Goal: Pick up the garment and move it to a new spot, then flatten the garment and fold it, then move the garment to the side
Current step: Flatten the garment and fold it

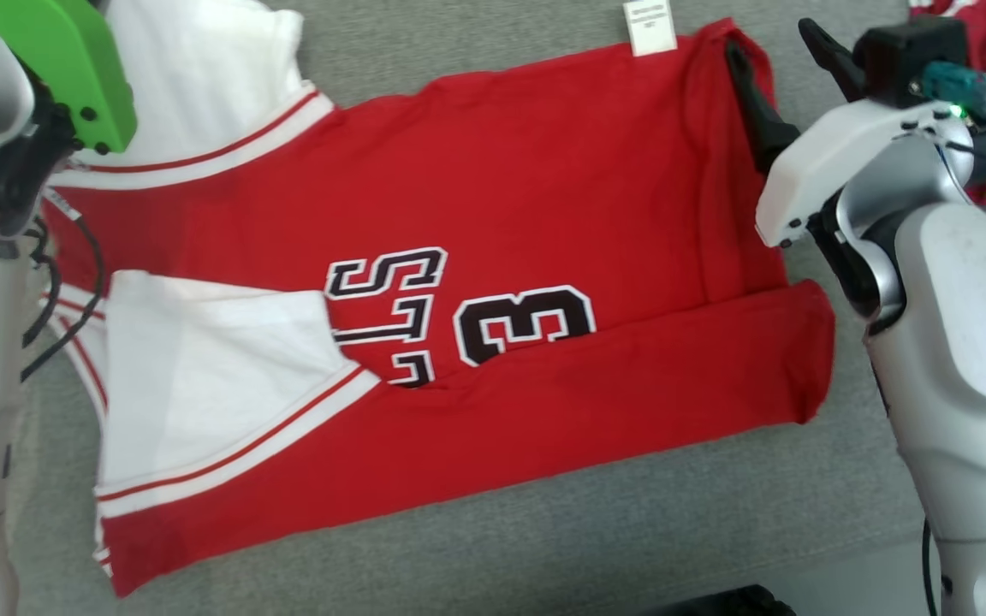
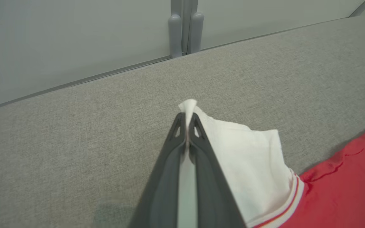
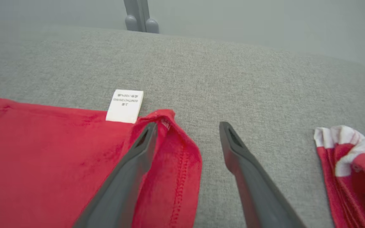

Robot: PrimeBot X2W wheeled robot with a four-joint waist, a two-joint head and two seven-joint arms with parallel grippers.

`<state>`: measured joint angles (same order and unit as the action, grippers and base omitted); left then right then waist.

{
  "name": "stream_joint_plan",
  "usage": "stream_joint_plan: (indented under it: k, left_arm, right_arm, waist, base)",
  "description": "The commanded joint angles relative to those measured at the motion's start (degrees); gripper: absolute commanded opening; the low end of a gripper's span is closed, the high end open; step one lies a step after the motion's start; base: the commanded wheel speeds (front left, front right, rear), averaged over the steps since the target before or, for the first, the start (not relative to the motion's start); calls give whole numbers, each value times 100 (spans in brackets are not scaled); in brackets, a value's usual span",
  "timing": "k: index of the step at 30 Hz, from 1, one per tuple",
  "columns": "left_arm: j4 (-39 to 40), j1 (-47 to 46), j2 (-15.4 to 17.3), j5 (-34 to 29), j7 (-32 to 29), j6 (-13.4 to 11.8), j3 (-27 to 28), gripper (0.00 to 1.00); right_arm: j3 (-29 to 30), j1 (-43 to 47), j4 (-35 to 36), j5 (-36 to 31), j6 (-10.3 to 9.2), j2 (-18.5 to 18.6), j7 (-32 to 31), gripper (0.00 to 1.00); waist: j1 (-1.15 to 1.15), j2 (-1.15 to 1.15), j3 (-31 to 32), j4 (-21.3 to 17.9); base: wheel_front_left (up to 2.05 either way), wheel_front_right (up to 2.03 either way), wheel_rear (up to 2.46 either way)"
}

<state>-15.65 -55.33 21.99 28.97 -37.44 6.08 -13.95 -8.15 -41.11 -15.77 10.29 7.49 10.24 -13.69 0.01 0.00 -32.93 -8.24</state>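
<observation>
**Item 1.** Red jersey garment (image 1: 544, 214) with white sleeves, red-striped cuffs and black-and-white block lettering. It lies spread across the grey fabric-covered bench (image 1: 544, 547), sleeves toward the robot's left and hem toward its right. The near long edge is folded over onto the body and covers the lower part of the lettering. The near white sleeve (image 1: 202, 376) lies folded onto the red front.

**Item 2.** Far white sleeve (image 2: 249, 152). Its tip is raised off the bench and pinched.

**Item 3.** Left end effector (image 2: 187, 118). It is closed, with both dark fingers clamped on the tip of the far white sleeve.

**Item 4.** Right end effector (image 3: 188, 126). It is spread wide and holds nothing. One finger lies over the garment's far hem corner, the other over bare bench.

**Item 5.** Small white care label (image 3: 125, 106). It sticks out from the far edge, just beside that corner.

**Item 6.** Second red-and-white garment (image 3: 353, 164). It is bunched up, apart from the first, at the robot's far right.
</observation>
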Motion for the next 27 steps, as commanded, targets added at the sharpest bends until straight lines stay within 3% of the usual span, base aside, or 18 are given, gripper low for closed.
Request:
stream_joint_plan:
  k: [1, 6, 7, 8, 13, 15, 20, 27]
  left_arm:
    - [42, 33, -57, 73, 104, 45, -40, 0]
    - [120, 198, -190, 179, 366, 76, -166, 0]
    - [120, 221, -220, 187, 429, 85, -187, 0]
    - [119, 247, -230, 200, 459, 91, -202, 0]
    - [50, 348, -232, 274, 591, 94, -248, 0]
    - [18, 376, -218, 301, 643, 90, -237, 0]
    - [-66, 370, -212, 289, 871, 38, -164, 0]
    - [-174, 294, -293, 349, 1316, 8, -35, 0]
  right_arm:
    - [-91, -174, -202, -18, 0, 77, -74, 100]
    - [-293, -462, -793, -82, 0, 386, -402, 100]
    - [-286, -492, -882, -111, 0, 436, -468, 77]
    - [-291, -501, -934, -122, 0, 455, -520, 48]
    - [-285, -420, -950, -144, 0, 579, -718, 18]
    - [-271, -382, -879, -139, 0, 613, -795, 0]
    - [-106, -404, -702, -137, 0, 618, -715, 0]
    - [18, -399, -609, -47, 0, 421, -138, 0]
  waist:
    - [-1, 0, 134, 437]
    - [-1, 0, 234, 739]
    - [-1, 0, 267, 787]
    - [-1, 0, 289, 812]
    - [-1, 0, 433, 873]
    - [-1, 0, 474, 861]
    - [-1, 0, 537, 798]
    - [-1, 0, 715, 740]
  base:
    - [0, 0, 0]
    - [0, 0, 0]
    - [0, 0, 0]
    - [0, 0, 0]
    - [0, 0, 0]
    - [0, 0, 0]
    - [0, 0, 0]
    - [0, 0, 0]
